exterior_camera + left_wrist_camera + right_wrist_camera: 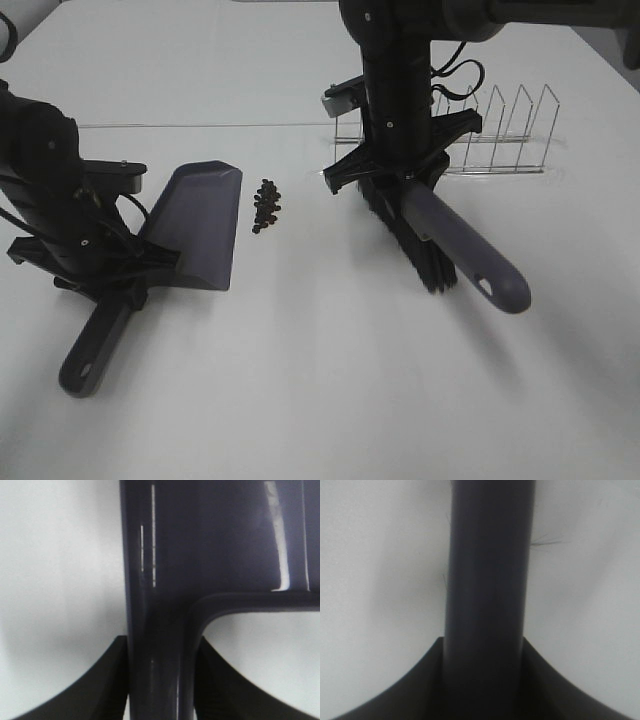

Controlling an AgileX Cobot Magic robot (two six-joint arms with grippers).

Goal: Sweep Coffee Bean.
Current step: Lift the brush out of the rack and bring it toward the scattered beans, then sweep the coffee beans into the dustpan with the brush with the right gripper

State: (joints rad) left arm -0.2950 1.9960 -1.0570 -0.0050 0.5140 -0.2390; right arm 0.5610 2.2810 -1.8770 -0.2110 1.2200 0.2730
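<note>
left fingers (100, 690) clamped on dustpan (195, 225) handle | right fingers (410, 690) gripping brush (415, 235) | risk: fast stroke flicks coffee beans (265, 207) past dustpan; lip contact with bench (300, 380) unclear

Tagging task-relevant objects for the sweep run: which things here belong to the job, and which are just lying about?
In the job:
- beans, in a small pile
- dustpan, held by left gripper
- brush, held by right gripper

Lying about:
- wire rack, beyond the brush, touched by neither gripper
</note>
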